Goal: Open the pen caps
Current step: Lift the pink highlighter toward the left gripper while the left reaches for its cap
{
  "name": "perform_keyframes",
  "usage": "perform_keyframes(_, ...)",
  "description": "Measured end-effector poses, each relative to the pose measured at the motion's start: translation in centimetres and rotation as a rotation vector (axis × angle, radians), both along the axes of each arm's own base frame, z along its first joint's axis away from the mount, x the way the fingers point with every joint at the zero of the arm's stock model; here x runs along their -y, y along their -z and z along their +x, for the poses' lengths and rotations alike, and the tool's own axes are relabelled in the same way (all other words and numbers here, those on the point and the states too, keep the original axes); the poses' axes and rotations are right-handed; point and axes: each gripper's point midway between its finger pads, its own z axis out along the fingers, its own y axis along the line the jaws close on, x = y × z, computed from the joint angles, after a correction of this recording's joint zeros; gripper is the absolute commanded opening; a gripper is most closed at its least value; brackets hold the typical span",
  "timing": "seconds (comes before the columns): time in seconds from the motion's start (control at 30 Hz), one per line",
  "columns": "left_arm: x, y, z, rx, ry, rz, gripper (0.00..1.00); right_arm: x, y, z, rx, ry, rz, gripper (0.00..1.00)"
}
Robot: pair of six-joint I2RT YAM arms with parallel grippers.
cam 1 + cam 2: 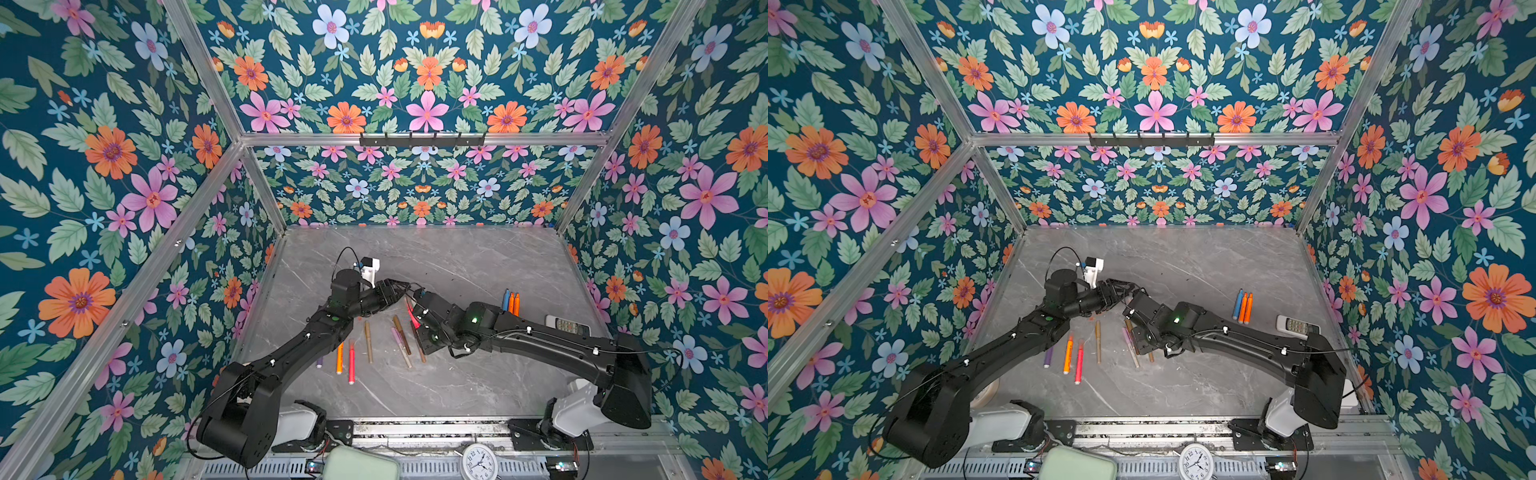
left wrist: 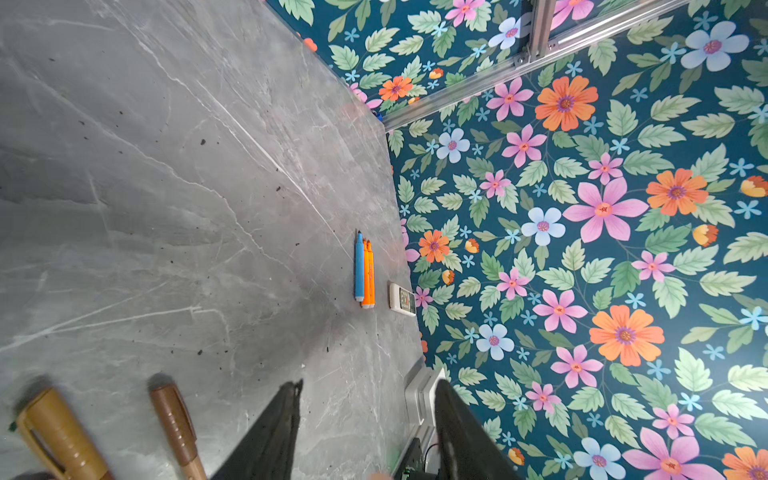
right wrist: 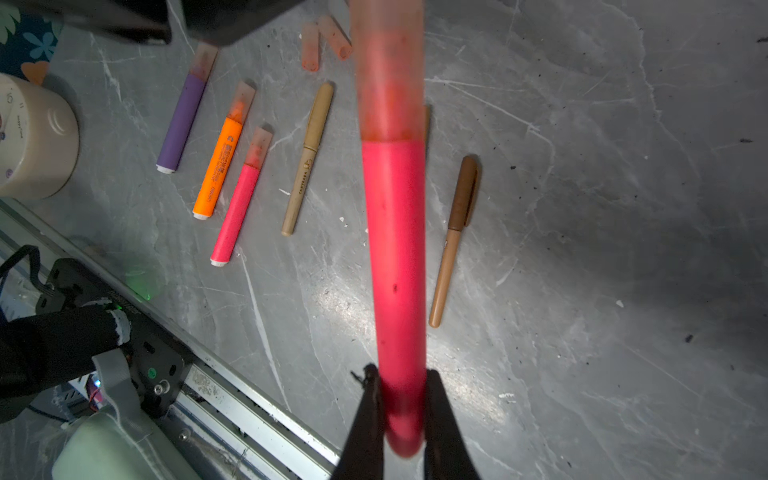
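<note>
My right fingers (image 3: 398, 378) clamp tight on red pen (image 3: 395, 249), cap (image 3: 390, 75) on at its far end; my left fingers (image 2: 370, 384) half-open, empty, near that cap; other pens (image 3: 218, 162) lie on bench (image 3: 582, 249) below

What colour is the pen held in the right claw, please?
Red-pink pen; clearest in the right wrist view.

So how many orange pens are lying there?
3: one orange pen in the row on the left; two orange pens beside the blue pen by the remote. The arms may hide others.
</note>
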Motion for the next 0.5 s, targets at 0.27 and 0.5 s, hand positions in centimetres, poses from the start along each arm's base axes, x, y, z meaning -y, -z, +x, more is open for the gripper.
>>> perform_keyframes(0.27, 1.4, -0.1, -0.8, -0.01, 0.044, -0.024, 0.5, 0.8, 0.1, 1.1, -0.001, 0.031, 0.001, 0.0)
perform_keyframes(0.5, 2.3, 0.0, -1.3, -0.026, 0.068, -0.037, 0.45, 0.9, 0.2, 1.3, -0.011, 0.035, 0.006, 0.0)
